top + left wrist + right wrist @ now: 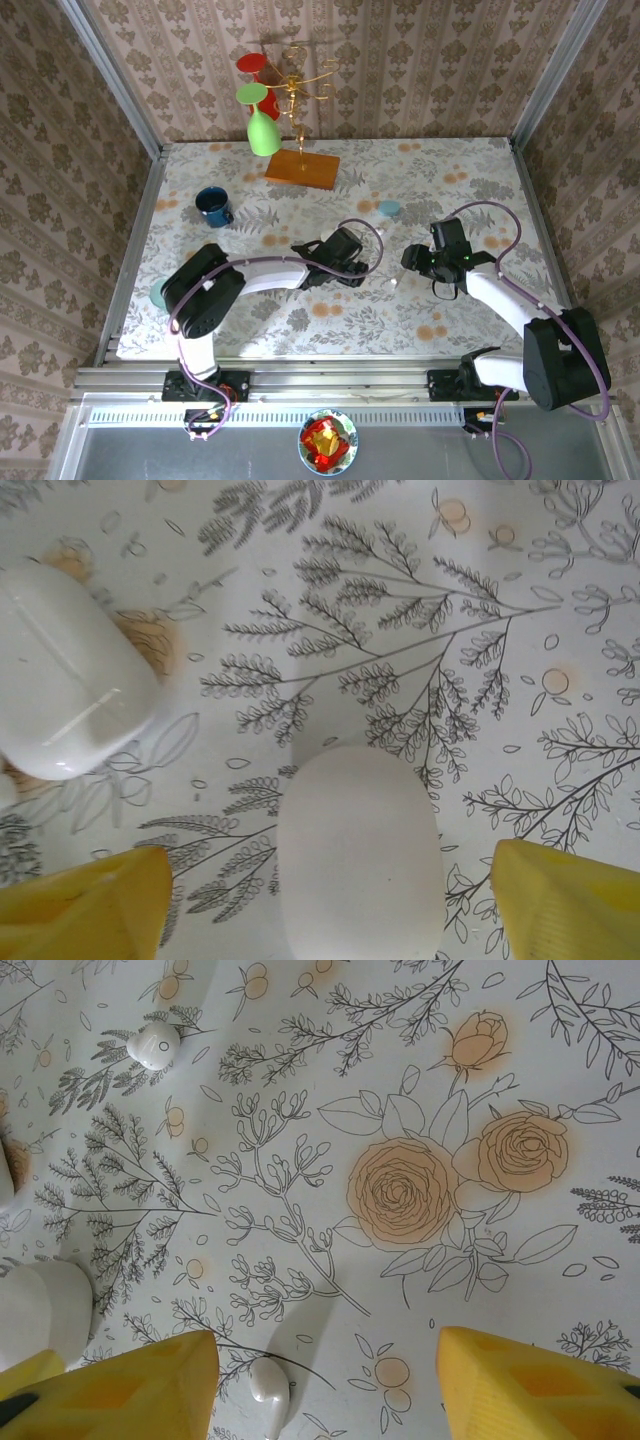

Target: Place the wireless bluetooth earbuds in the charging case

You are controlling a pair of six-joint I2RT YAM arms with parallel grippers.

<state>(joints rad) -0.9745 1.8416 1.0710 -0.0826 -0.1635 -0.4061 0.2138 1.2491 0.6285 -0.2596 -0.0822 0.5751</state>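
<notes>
Though tiny, glossy white earbuds [154, 1045]

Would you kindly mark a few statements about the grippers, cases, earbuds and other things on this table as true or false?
1. The open left gripper straddles a white case. True.
2. The right gripper holds an earbud. False: its jaws are open with nothing gripped, and the earbud lies loose on the table close to one finger.
3. A blue mug stands on the table. True.
4. Both glasses on the stand are blue. False: there is a green glass and a red glass.
</notes>
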